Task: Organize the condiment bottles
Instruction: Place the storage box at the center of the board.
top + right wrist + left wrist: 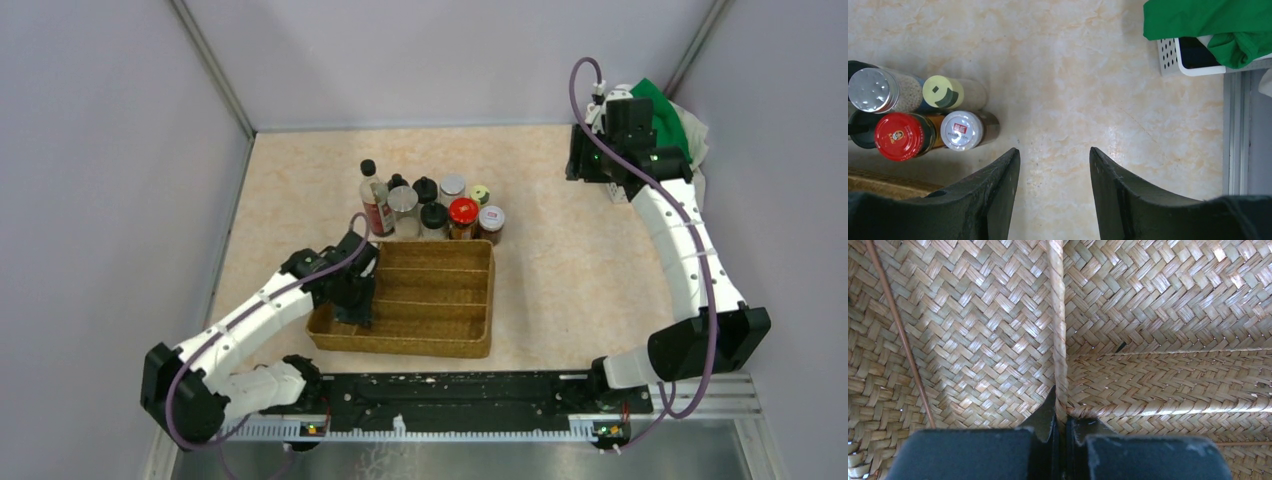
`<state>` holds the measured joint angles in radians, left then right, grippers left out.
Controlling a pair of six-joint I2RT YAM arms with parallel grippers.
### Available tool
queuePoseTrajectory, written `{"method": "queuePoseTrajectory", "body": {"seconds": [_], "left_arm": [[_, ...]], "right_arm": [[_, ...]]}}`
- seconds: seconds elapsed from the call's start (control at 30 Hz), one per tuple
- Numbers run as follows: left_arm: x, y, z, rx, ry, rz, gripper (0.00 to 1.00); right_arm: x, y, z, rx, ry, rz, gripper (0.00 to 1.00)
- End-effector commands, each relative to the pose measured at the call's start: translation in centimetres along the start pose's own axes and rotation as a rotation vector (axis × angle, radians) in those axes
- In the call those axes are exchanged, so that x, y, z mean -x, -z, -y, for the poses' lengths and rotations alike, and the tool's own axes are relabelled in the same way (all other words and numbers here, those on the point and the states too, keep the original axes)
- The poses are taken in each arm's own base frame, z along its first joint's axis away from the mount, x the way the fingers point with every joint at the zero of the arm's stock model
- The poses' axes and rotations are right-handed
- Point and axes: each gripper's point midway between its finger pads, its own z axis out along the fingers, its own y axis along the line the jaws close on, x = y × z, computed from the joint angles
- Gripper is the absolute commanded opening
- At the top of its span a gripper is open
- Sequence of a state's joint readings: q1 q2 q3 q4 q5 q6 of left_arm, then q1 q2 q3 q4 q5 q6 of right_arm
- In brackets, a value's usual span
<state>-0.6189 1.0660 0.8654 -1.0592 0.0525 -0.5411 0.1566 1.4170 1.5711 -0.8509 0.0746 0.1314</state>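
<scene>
The condiment bottles (430, 205) stand in a tight cluster just behind the woven divided tray (400, 345). A taller black-capped, red-labelled bottle (375, 200) is at the cluster's left. In the right wrist view I see its right end: a red lid (898, 136), a white lid (961, 130), a yellow-green lid (943, 92) and a silver shaker top (870, 90). My left gripper (355, 300) is at the tray's left inner divider. Its jaws (1062, 412) are shut on a woven rim strip (1057, 315). My right gripper (1054, 152) hangs open over bare tabletop right of the bottles, holding nothing.
A white perforated basket (1173, 60) with a green cloth (660, 115) sits at the back right corner beside my right wrist. Grey walls close the table on three sides. A black and metal mounting rail (450, 390) runs along the near edge.
</scene>
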Motion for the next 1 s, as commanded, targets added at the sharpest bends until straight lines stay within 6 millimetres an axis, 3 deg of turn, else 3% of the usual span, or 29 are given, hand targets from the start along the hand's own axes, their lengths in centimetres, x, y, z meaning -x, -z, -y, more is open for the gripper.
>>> {"method": "queuePoseTrajectory", "body": {"seconds": [0.0, 0.37, 0.67, 0.97], "left_arm": [[3.0, -1.4, 4.0, -0.049, 0.05, 0.128, 0.0], [6.1, -4.9, 6.1, -0.002, 0.115, 0.268, 0.0], [4.8, -8.8, 8.2, 0.061, 0.055, 0.181, 0.0], [5.3, -9.8, 8.6, 0.127, 0.066, 0.213, 0.0]], "right_arm": [[1.3, 0.5, -0.4, 0.007, 0.015, 0.058, 0.54], [0.1, 0.0, -0.4, 0.012, 0.03, 0.035, 0.54], [-0.7, -0.3, -0.2, 0.009, 0.034, 0.022, 0.54], [-1.3, -0.6, -0.2, 0.012, 0.036, 0.015, 0.54]]}}
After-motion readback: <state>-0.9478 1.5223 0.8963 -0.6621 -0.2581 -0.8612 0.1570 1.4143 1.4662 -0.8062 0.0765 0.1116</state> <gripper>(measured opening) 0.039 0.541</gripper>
